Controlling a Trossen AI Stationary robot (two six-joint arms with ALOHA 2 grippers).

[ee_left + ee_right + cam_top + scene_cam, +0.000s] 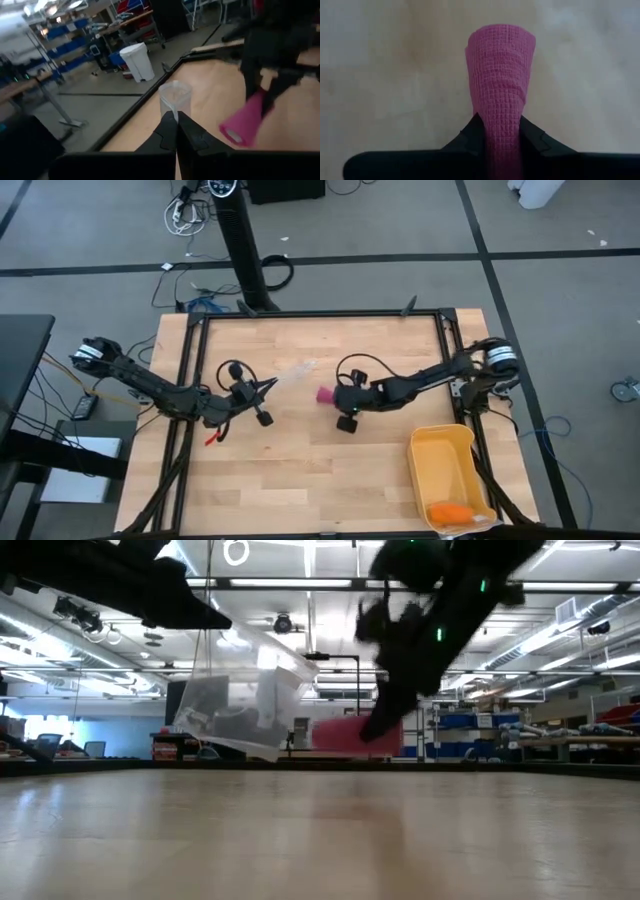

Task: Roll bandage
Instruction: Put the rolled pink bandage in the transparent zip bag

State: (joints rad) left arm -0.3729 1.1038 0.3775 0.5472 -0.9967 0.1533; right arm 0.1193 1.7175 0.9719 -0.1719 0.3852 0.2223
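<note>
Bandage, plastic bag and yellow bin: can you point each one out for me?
bandage [501, 80]: right wrist view, on the rolled pink fabric just beyond the fingers.
plastic bag [175, 97]: left wrist view, on the clear wall of the bag.
yellow bin [440, 442]: high view, on its far rim.

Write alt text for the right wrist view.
A rolled pink bandage is pinched between the right gripper's two dark fingers, its free end pointing away from the camera. Behind it is the pale wooden table.
</note>
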